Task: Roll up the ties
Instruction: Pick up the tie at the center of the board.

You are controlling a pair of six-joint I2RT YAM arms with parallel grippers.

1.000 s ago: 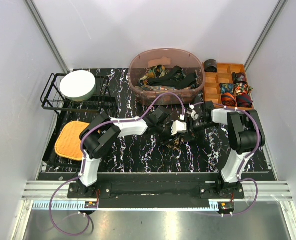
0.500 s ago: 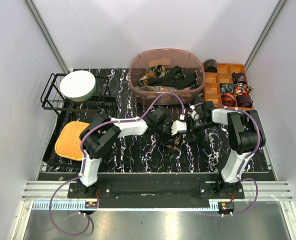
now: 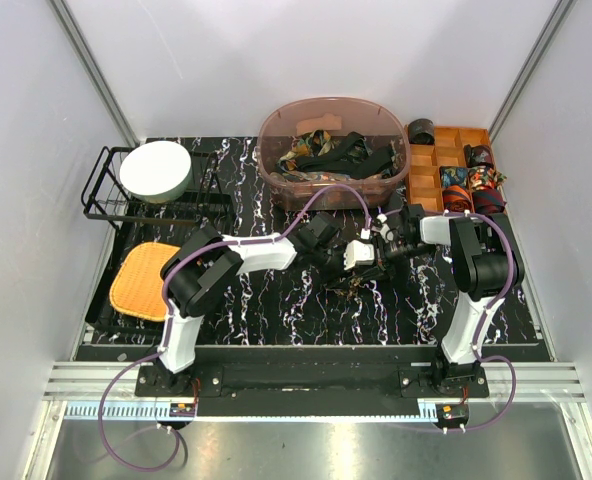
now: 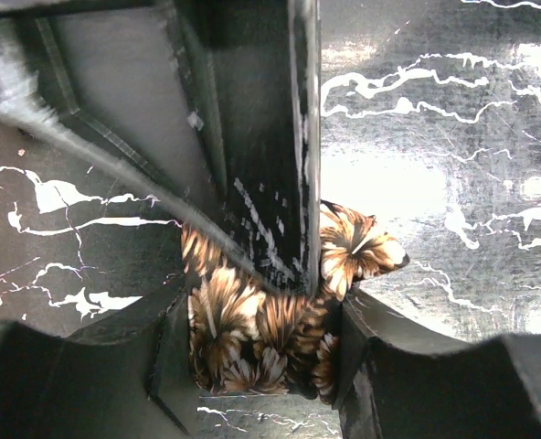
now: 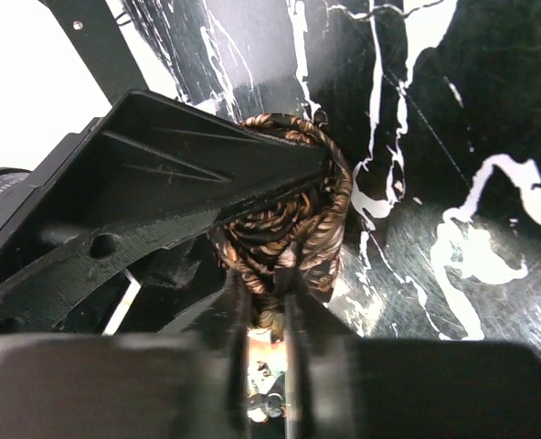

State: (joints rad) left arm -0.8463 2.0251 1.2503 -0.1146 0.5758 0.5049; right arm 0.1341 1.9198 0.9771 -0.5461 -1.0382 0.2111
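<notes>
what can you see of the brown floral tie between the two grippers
The brown floral fabric necktie is wound into a tight coil, its layers showing as a spiral from the end. The cloth looks silky, dark brown with tan and cream petal-like flowers. It sits at mid-table on the black white-veined marble-look tabletop. The left gripper has its jaws either side of the roll, and the right gripper pinches its edge between nearly closed jaws.

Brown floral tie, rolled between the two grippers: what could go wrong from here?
The right gripper pinches only the roll's edge, so the coils of the brown floral tie may slip loose. The left gripper holds the same roll close beside it; moving either could knock the other. The tie's tip sticks out unheld and may unroll.
</notes>
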